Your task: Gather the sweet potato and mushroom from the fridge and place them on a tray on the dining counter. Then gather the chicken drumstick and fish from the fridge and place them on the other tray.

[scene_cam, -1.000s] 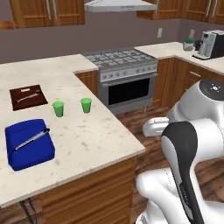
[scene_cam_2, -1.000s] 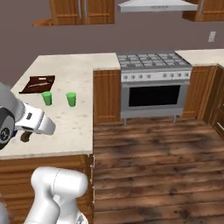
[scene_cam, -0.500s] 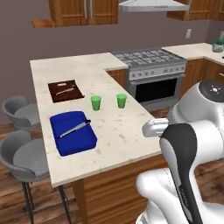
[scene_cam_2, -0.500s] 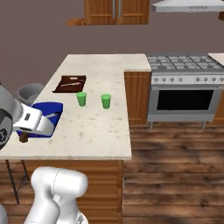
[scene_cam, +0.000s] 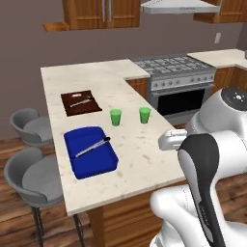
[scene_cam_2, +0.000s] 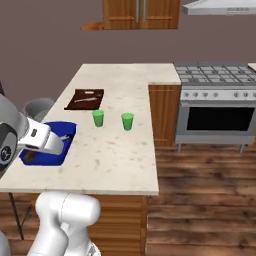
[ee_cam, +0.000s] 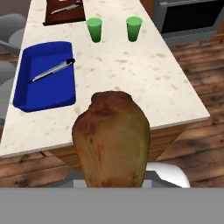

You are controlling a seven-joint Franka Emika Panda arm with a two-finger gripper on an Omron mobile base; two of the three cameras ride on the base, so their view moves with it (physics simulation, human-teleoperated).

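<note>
Gripper clamped on the sweet potato, held short of the dining counter's near edge.

The gripper (ee_cam: 111, 183) is hidden behind the sweet potato (ee_cam: 111, 140), a mottled brown-orange lump that covers the fingertips in the hand view. In the right base view the hand end sits in front of the blue tray (scene_cam_2: 62, 150), cutting off part of it. The blue tray (ee_cam: 43, 81) on the dining counter (ee_cam: 131, 83) carries a slim utensil (ee_cam: 52, 70), type unclear. Beyond it stand two green cups (ee_cam: 94, 28), and a dark brown tray (scene_cam: 81, 102) with a small item too blurred to identify. No writing or labels legible anywhere. Grey stools (scene_cam: 34, 176) partly cropped at left.
</note>
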